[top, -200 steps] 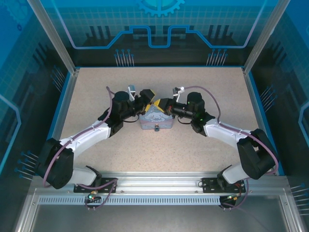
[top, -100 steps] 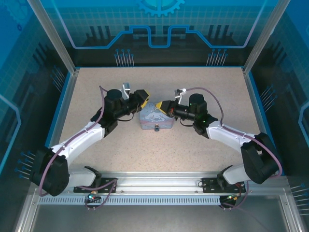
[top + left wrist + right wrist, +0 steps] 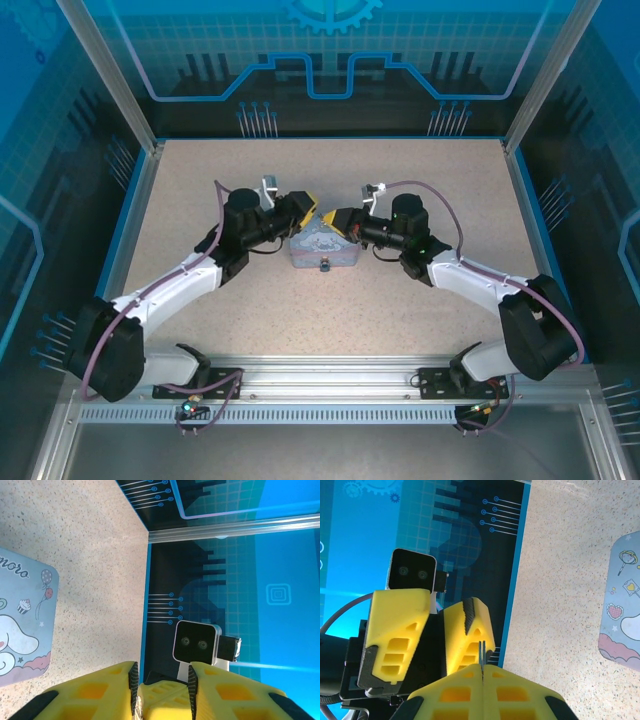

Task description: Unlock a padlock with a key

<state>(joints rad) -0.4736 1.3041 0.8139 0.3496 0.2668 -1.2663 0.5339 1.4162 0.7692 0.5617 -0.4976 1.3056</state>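
Note:
The padlock (image 3: 325,266) is a tiny dark piece on the front face of the pale lavender tin (image 3: 322,246) at mid-table. Just above the tin's far end, my right gripper (image 3: 334,216) is shut on the key (image 3: 482,652), a thin metal blade sticking out of its closed fingertips (image 3: 470,680). My left gripper (image 3: 307,206) faces it tip to tip from the left. Its jaws stand partly apart, and I see nothing gripped between them. In the left wrist view the right gripper's yellow tip (image 3: 160,700) shows through the gap of the left gripper (image 3: 162,672).
The cartoon lid of the tin (image 3: 20,625) lies below the left gripper, and its corner (image 3: 625,605) shows beside the right one. The blue back wall (image 3: 330,80) and side rails enclose the speckled table (image 3: 200,300). Both arms reach in from the near edge.
The left jaws have narrowed a lot. The left gripper drew back to the left, then returned toward the right gripper. The right gripper stays shut on the key, shifted slightly.

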